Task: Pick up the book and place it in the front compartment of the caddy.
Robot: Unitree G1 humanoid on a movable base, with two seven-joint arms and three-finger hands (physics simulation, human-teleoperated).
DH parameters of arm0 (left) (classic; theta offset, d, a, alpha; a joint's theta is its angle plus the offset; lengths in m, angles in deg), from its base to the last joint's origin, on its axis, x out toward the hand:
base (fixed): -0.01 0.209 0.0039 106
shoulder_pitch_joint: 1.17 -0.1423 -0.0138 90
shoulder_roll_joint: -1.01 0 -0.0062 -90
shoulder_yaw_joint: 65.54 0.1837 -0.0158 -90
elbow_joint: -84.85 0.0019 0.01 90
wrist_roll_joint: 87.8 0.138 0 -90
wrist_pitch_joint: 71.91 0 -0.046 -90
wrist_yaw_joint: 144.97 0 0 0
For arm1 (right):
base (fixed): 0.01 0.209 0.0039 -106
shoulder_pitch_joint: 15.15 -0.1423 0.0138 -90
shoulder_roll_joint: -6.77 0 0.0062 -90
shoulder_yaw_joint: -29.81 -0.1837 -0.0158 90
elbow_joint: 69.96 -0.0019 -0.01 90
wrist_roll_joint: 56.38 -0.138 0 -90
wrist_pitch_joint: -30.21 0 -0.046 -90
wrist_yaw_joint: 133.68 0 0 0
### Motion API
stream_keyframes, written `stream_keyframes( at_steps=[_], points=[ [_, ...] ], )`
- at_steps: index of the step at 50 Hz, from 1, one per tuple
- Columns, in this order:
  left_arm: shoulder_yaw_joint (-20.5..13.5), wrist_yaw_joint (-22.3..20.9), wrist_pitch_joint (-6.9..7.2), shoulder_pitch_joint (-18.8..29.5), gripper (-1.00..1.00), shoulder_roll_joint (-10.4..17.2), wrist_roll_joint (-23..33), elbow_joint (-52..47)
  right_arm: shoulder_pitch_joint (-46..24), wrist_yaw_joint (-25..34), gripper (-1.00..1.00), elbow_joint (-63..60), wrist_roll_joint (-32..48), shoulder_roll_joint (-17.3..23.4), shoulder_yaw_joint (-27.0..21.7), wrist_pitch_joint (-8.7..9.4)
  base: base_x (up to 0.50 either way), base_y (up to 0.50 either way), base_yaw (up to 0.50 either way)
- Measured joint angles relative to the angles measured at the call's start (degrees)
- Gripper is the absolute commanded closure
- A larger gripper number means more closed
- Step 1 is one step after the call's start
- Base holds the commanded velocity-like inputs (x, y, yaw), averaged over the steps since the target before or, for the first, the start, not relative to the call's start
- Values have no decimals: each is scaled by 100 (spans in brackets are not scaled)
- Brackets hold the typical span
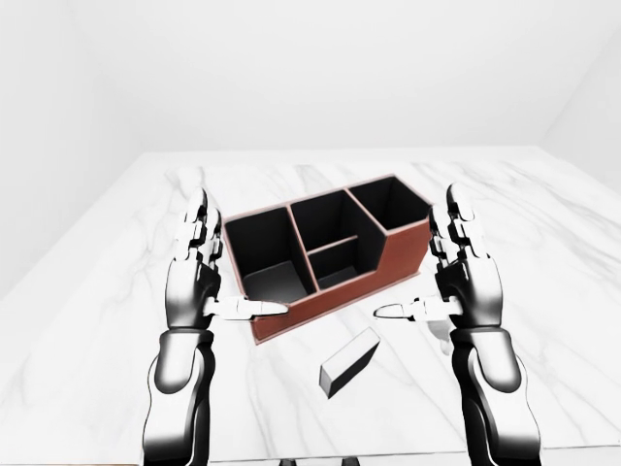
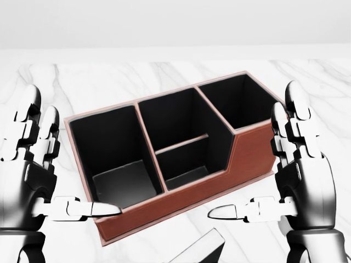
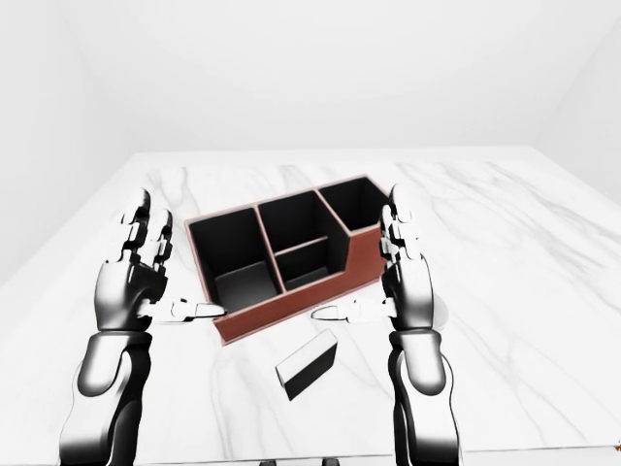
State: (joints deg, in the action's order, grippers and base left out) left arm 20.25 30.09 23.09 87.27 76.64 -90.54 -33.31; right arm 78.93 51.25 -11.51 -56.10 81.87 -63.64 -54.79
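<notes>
A book was on the marble table besides the brown caddy, sitting at an angle with its black compartments all empty. The book lay flat just below the caddy in the left-eye view, between the two hands and lower than both, touching neither. Left hand and right hand were both spread open, fingers up, thumbs pointing inward. Plain white walls all around.
</notes>
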Motion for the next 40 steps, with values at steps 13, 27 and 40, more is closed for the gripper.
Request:
stream_keyframes(
  at_steps=[13,27,40],
  points=[
    [7,-5,0,2,-100,-4,10,15,-3,-24,-100,17,46,-3,21,0,32,0,0],
    [-16,-18,0,18,-100,9,5,44,-93,-31,-100,111,353,43,108,0,0,0,0],
    [-56,-19,0,68,-100,27,-4,113,-111,243,-100,248,866,119,138,0,0,0,0]
  ],
)
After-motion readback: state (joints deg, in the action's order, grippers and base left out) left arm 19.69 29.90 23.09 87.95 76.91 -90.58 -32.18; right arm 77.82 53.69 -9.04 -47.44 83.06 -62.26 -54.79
